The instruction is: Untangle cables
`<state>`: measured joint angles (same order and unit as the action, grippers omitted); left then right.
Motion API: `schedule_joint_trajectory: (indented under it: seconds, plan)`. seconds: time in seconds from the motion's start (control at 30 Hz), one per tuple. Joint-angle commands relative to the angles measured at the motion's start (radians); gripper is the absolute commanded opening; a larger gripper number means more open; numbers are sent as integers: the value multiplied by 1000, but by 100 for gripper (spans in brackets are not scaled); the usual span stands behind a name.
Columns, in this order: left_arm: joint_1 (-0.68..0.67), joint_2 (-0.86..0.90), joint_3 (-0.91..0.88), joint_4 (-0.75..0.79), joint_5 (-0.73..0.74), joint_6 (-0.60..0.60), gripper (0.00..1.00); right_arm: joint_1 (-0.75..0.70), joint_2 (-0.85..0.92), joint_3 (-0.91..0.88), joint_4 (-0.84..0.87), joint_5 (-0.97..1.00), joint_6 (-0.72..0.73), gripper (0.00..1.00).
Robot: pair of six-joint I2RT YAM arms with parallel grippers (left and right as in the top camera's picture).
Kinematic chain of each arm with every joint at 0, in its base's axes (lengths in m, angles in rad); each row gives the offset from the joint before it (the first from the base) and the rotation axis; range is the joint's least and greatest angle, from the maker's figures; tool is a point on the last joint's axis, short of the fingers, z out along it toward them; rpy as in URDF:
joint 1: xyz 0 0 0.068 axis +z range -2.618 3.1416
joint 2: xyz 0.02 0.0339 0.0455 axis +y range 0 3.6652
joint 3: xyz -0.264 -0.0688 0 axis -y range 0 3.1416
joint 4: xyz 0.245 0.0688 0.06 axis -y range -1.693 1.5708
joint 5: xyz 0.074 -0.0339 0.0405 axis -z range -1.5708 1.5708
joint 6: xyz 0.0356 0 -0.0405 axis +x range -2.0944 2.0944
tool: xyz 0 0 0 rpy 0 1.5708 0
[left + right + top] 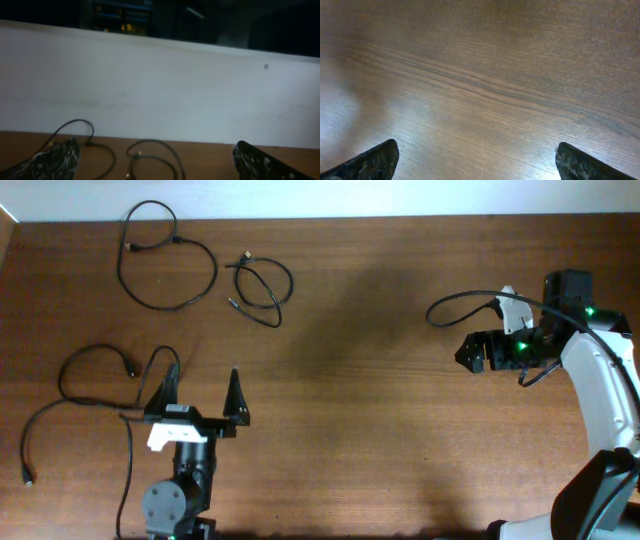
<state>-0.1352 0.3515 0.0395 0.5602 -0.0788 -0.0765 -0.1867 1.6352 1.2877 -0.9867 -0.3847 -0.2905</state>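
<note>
Three thin black cables lie apart on the wooden table. One big loop (165, 265) lies at the far left. A smaller coil (262, 285) with metallic plugs lies just right of it. The third cable (75, 385) sprawls at the left, and its right end runs close to my left gripper's left finger. My left gripper (200, 395) is open and empty, pointing toward the far edge. The left wrist view shows the two far cables, the loop (102, 150) and the coil (157, 152), beyond the open jaws (157, 170). My right gripper (470, 352) is open and empty over bare wood (477, 165).
A thicker black robot cable (450, 302) loops off the right arm. A white wall (160, 85) runs along the table's far edge. The table's left edge (8, 240) is close to the cables.
</note>
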Motion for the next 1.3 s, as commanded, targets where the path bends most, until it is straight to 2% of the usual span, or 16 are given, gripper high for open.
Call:
schedule_joint_trajectory:
  seconds: [0.0,0.3,0.57,0.67,1.27]
  plan:
    - [37,-92,-30,-74,-7,-21,99,5,-5,13,0,5,4,99]
    - [103,-156,-30,-291,-7,-43,99,5,-5,13,0,5,4,99]
    - [136,-333,-30,-576,-8,-43,99,5,-5,13,0,5,4,99]
    - [145,-347,-31,-640,-5,-42,99,5,-5,13,0,5,4,99]
    - [145,-346,-30,-641,14,-42,99,5,-5,13,0,5,4,99]
